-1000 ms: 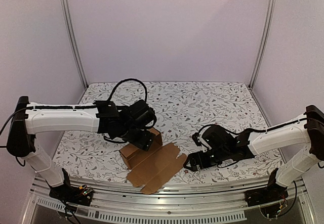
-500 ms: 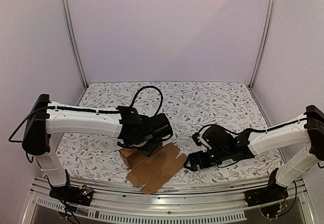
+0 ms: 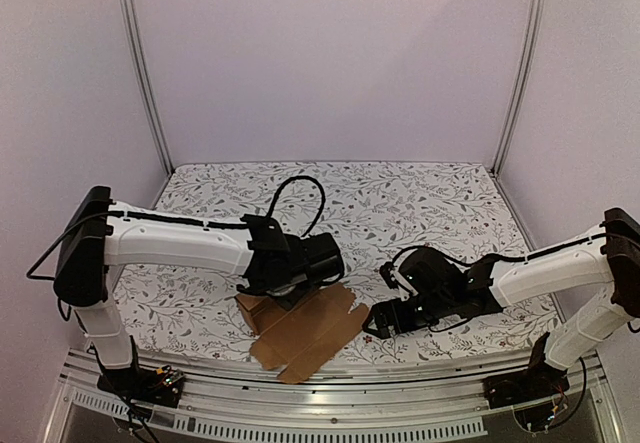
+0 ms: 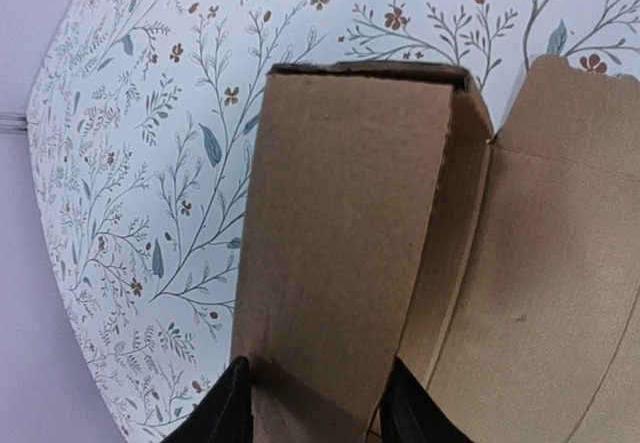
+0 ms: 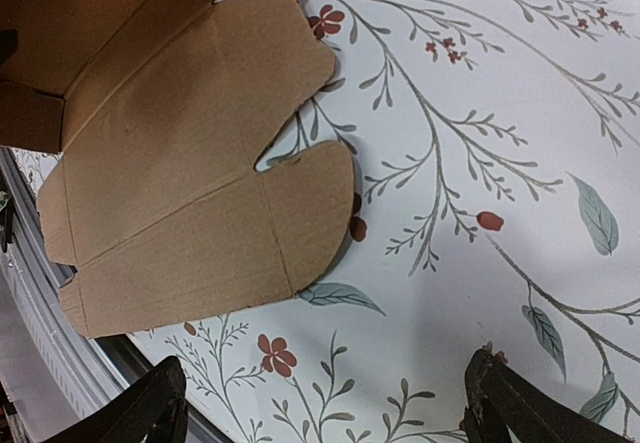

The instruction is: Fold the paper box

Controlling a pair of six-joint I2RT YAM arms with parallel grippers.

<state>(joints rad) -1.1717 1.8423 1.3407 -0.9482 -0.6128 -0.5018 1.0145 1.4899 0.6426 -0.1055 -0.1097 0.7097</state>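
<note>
Black fingers [image 4: 222, 418] of the left gripper [image 4: 315, 395] sit against the two long edges of a raised cardboard panel, so the gripper has closed in as far as the panel's width and has hold of it (only the fingertips show, cut off by the bottom of the wrist view). That panel belongs to the paper box [image 4: 340, 223], plain brown and half formed. Its raised walls make a narrow trough beside the panel, and what shows of the inside is bare board. To the right of the trough the rest of the sheet lies flat.

From above, the left gripper [image 3: 292, 298] is mostly hidden under its own wrist and cable, which also cover the far part of the box. The paper box [image 3: 305, 335] lies near the front edge of the table [image 3: 420, 203], on a cloth printed with sprigs and small red flowers. Its unfolded flaps spread toward the right arm.

The right gripper [image 3: 383, 321] is just beside the sheet's right-hand flaps, not touching them. In its wrist view the right gripper [image 5: 325, 393] has its fingers [image 5: 150, 408] spread wide, holding nothing, with only printed cloth between them. The paper box [image 5: 170, 193] lies apart from them, its two rounded flaps nearest. Whether the fingertips touch the cloth I cannot tell.
</note>
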